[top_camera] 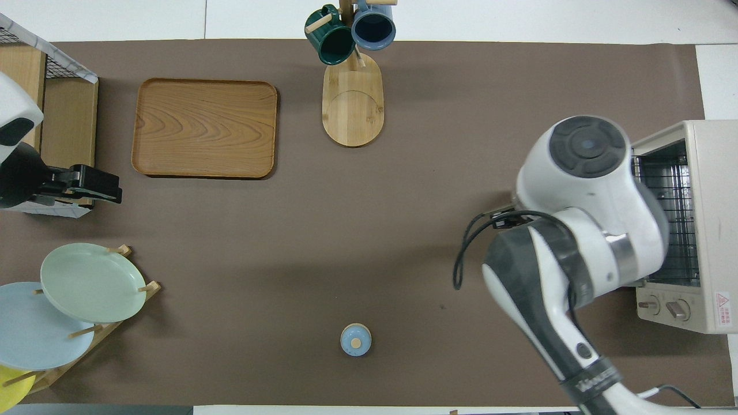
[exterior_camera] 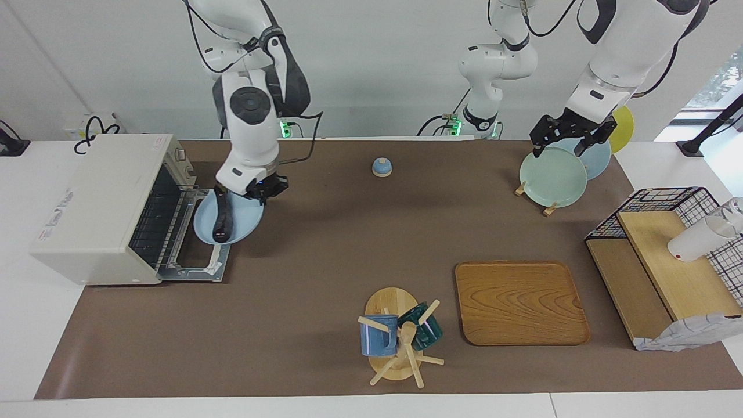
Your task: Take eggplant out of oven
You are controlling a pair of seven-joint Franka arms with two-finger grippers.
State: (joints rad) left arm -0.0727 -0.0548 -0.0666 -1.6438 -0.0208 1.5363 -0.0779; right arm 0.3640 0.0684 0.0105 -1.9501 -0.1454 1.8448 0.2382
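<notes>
The eggplant [exterior_camera: 222, 216] lies long and dark on a light blue plate [exterior_camera: 242, 222]. My right gripper [exterior_camera: 257, 190] is shut on the plate's rim and holds it in the air, tilted, over the outer edge of the open oven door [exterior_camera: 194, 259]. The cream-white oven [exterior_camera: 96, 203] stands at the right arm's end of the table with its wire rack showing. In the overhead view the right arm hides the plate and eggplant, and the oven [top_camera: 706, 230] shows beside it. My left gripper [exterior_camera: 558, 145] is open and waits near the plate rack.
A rack with green [exterior_camera: 552, 176], blue and yellow plates stands near the robots. A small blue lidded pot [exterior_camera: 381, 167] sits mid-table. A wooden tray [exterior_camera: 519, 302], a mug tree [exterior_camera: 397, 337] and a wire-and-wood shelf [exterior_camera: 667, 261] lie farther out.
</notes>
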